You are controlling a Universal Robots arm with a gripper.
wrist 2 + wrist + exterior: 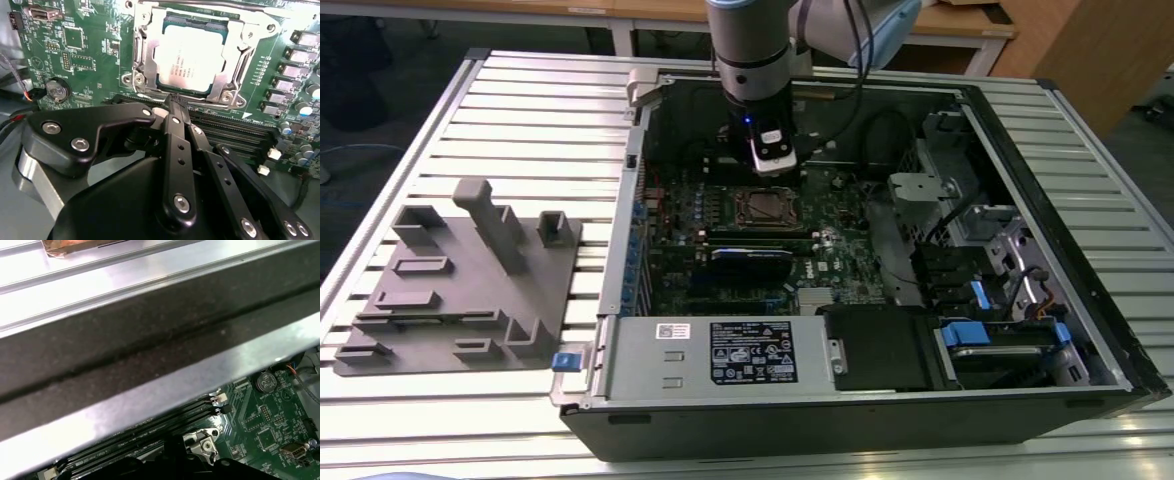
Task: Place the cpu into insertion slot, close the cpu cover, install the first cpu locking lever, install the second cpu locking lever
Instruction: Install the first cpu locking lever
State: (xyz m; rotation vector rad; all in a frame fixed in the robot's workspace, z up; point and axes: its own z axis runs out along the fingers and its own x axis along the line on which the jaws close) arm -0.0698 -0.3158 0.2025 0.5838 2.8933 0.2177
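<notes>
So the small flat square cpu (192,56) with its pale silver-grey metal top is already sitting in the insertion slot (150,75), the square socket with the silvery metal rim on the green motherboard (90,75). The thin silvery metal cpu cover (235,65), a frame with a window cut-out, looks folded down around the chip, with the chip's top showing through the window. Whether either locking lever is latched I can't tell from here.

The black linkage-arm tool (174,100) has its fingers pinched narrow, nearly together, and as far as I can see there's nothing between them. In the second wrist view the tips sit right at the socket's rim, on the side next to the long black memory slots (235,137). Touching or just hovering, can't say. In the exterior view the arm's tool (774,170) hangs inside the open black computer case (881,420), just behind the socket (761,206) and close above the board. The case sits on a slatted aluminium counter (520,100), with a grey plastic fixture tray (454,290) well off to the exterior view's left.

Handling-wise, my guess: the chip is light, stiff, and fragile underneath, so edges only. The cover is thin springy sheet metal, slippery, better pushed on its flat frame than pinched. The levers will probably be stiff wire that fights back, best caught near the free end.
</notes>
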